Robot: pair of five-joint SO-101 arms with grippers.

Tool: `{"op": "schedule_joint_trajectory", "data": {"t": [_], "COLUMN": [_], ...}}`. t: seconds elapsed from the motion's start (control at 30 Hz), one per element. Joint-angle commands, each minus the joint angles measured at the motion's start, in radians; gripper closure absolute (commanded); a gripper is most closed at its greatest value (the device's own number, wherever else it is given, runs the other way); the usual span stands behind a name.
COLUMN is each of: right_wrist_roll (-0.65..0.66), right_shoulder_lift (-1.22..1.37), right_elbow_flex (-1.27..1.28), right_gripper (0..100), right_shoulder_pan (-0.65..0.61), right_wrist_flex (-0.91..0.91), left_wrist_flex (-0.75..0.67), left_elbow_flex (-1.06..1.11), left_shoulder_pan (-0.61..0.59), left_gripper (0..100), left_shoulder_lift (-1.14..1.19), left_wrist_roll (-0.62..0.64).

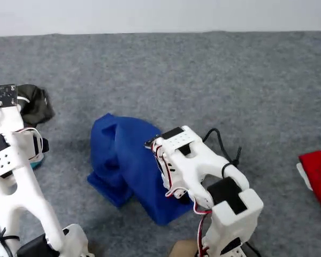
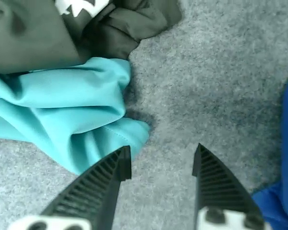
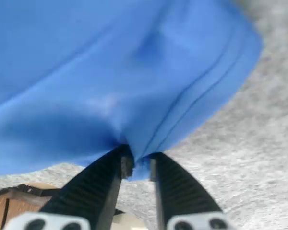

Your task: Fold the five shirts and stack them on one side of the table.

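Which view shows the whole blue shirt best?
The high view: the blue shirt lies bunched mid-table, most of its outline visible. The right wrist view gives a close-up of its edge pinched in the right tool; the left wrist view catches a blue corner.

We had the high camera fixed above the near edge, looking down and away over the table [image 1: 246,80] to the far wall. The camera behind the left gripper [image 2: 162,155] looked closely down on the dark shirt [image 2: 29,33]; the one behind the right gripper [image 3: 139,160] sat nearly against the blue shirt [image 3: 110,72]. All three views shared the blue shirt; the high and left wrist views shared the dark shirt
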Motion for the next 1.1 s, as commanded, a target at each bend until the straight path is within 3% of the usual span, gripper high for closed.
{"op": "schedule_joint_trajectory", "data": {"t": [0.0, 0.5, 0.77, 1.07], "right_wrist_roll": [0.002, 0.331, 0.588, 0.746], "right_shoulder_lift": [0.041, -0.194, -0.189, -0.194], "right_elbow_flex": [-0.038, -0.588, -1.131, -1.674], "right_gripper": [98.7, 98.8, 98.9, 98.9], "right_shoulder_pan": [0.010, 0.189, 0.266, 0.334], "right_wrist_flex": [0.038, 0.352, 0.361, 0.361], "left_wrist_flex": [-0.020, -0.017, -0.014, 0.052], "left_elbow_flex": [-0.005, -0.005, -0.008, -0.025], "left_shoulder_pan": [-0.002, 0.003, 0.005, 0.005], "left_gripper": [79, 79, 79, 79], "left_shoulder_lift": [-0.012, -0.011, -0.014, -0.015], "left_wrist_roll": [-0.005, -0.003, -0.005, -0.008]}}
